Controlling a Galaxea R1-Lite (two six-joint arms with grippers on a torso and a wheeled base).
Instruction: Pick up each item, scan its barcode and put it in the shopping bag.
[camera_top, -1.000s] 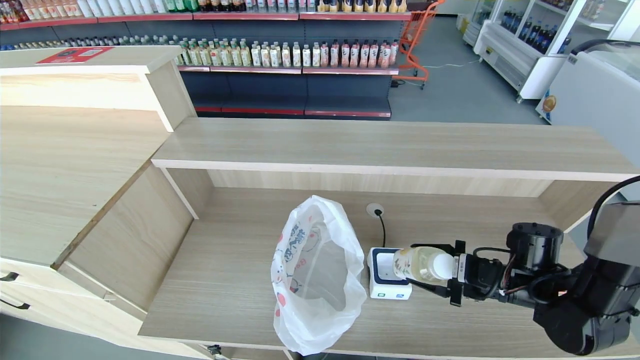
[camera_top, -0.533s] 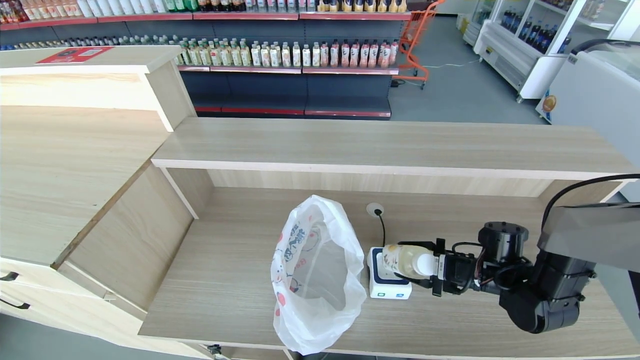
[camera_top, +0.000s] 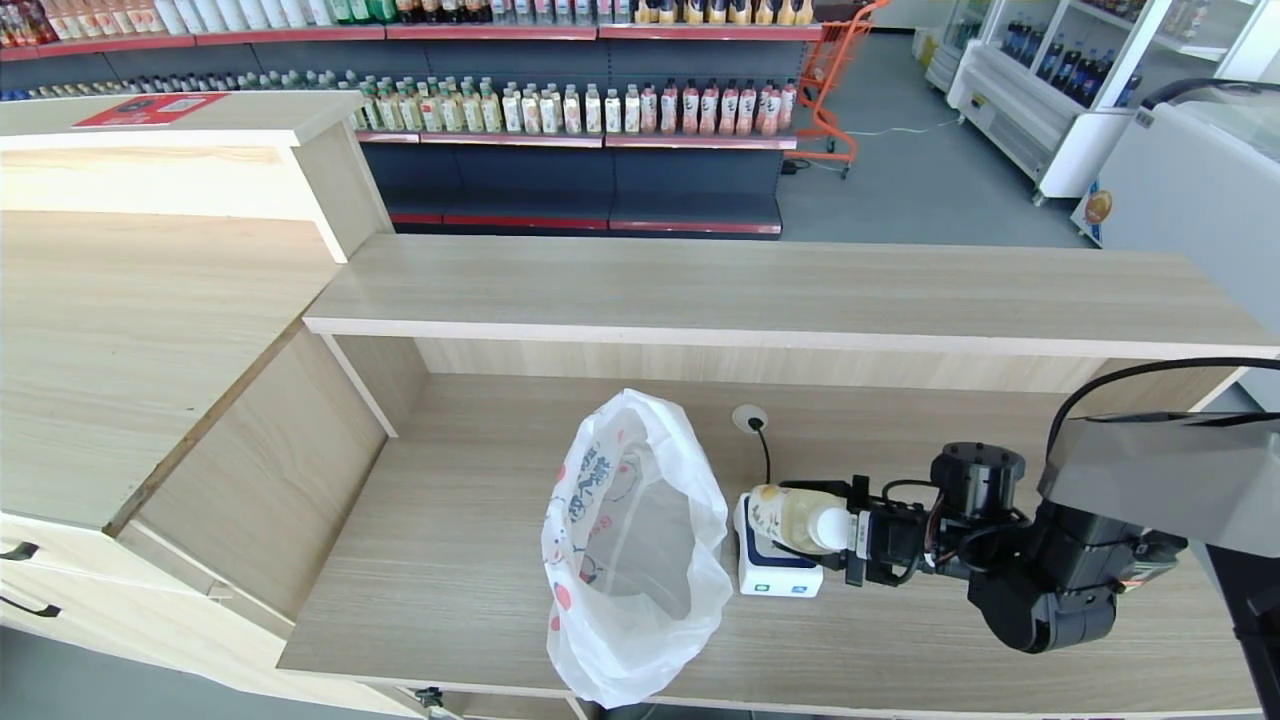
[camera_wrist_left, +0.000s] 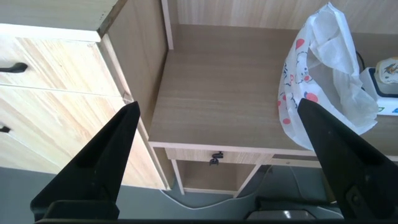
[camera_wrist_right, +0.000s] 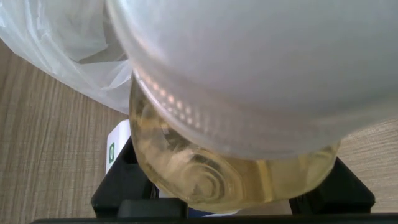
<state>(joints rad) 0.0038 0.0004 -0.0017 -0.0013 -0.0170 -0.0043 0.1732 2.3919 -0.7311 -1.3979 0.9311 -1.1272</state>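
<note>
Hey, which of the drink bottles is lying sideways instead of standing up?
The pale yellow bottle with the white cap in the right gripper, held sideways over the scanner; the shelf bottles all stand upright.

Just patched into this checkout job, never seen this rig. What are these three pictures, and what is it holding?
It is a two-armed robot at a light wooden counter. The wide picture comes from a camera on its head, looking down. The other two come from cameras on its wrists, each looking along that arm's own tool. On the counter stand a white plastic shopping bag with printed sides, mouth open, and beside it a small white box scanner with a dark blue top. The right tool is shut on a clear plastic bottle of pale yellow drink with a white cap, held sideways over the scanner; the right wrist picture shows that cap close up. The left tool, spread wide open, holds nothing, off the counter on the bag's side.
</note>
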